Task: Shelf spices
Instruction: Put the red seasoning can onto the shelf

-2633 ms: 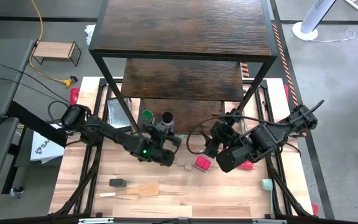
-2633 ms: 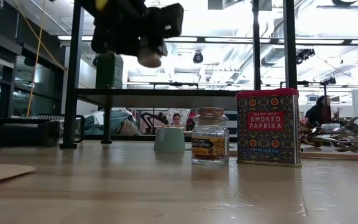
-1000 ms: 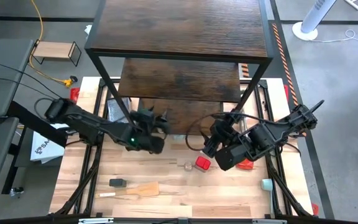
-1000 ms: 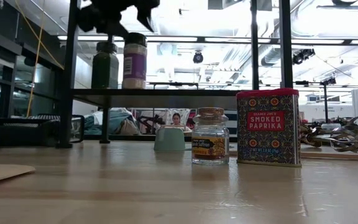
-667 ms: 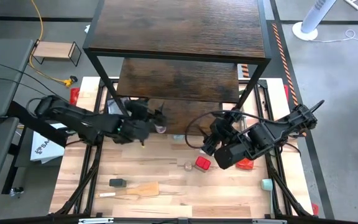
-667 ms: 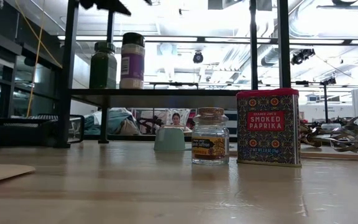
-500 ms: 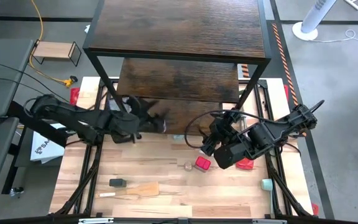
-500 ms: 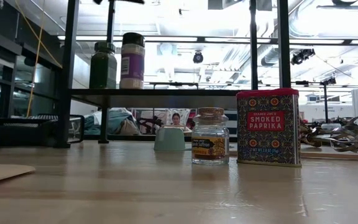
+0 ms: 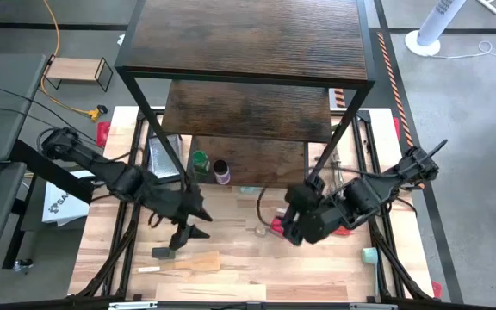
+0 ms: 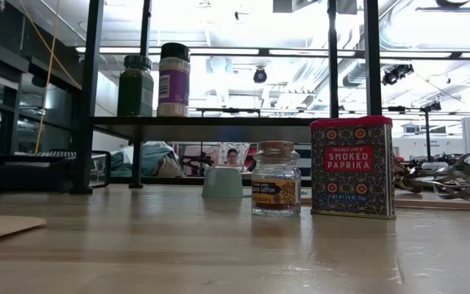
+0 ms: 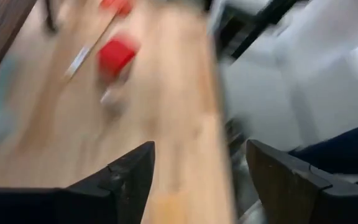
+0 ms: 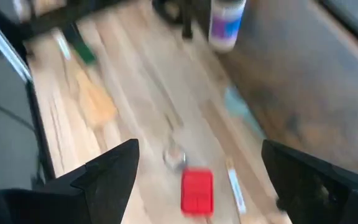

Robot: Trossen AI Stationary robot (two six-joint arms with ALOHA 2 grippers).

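The left gripper (image 9: 198, 231) has come away from the shelf (image 9: 248, 103) to lower centre-left of the high view, jaws spread and empty, over the desk (image 9: 231, 258). The purple-label jar (image 10: 175, 79) it carried now stands on the lowest board beside the green jar (image 10: 135, 85), upper left in the low view. So two spices look shelved. The paprika tin (image 10: 352, 167) and small glass jar (image 10: 276, 178) wait mid-desk, side by side with a small gap. The right gripper (image 12: 194, 180) hangs above them, jaws spread, holding nothing; likely the next pick.
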